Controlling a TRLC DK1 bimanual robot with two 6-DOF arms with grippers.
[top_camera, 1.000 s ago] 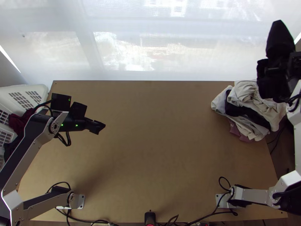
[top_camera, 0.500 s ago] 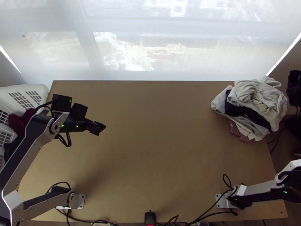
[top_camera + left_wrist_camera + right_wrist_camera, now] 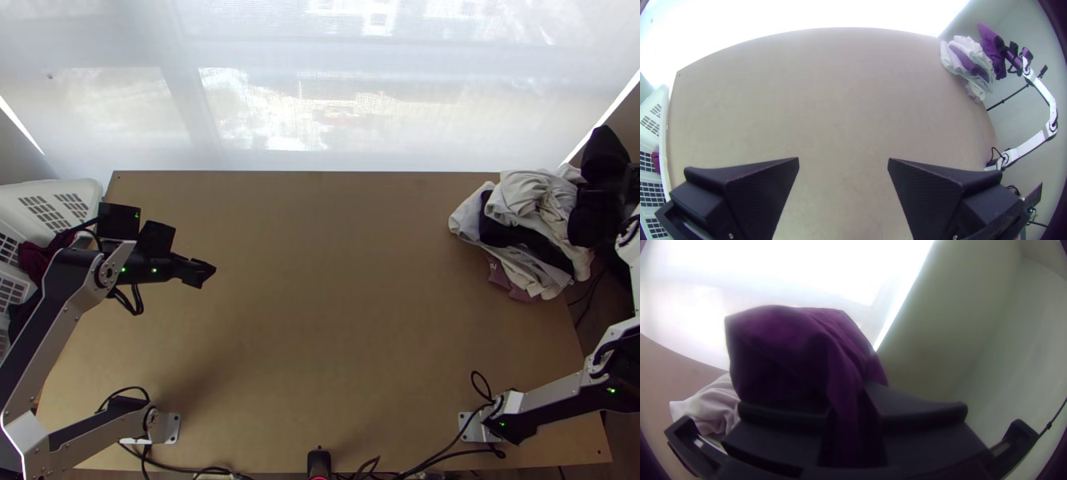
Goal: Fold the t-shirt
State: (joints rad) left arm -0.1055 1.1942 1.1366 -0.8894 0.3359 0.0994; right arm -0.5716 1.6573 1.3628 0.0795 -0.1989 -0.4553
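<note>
Top view: dark cloth (image 3: 602, 156) back at clothes pile (image 3: 520, 200); right gripper (image 3: 634, 180) holds it.

The table (image 3: 320, 320) is smooth, light wood, nearly matt. The basket (image 3: 80, 192) is white plastic. The dark cloth (image 3: 782, 351) looks soft and matt; the pile (image 3: 524, 196) is cloth too (properly crumpled stuff). The left gripper (image 3: 200, 273) has matt black fingers (image 3: 766, 191), finely ribbed inside.

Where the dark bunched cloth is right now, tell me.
The dark bunched cloth is near the top view's right edge, pinched in the right claw, beside the heap of pale and dark clothes.
</note>
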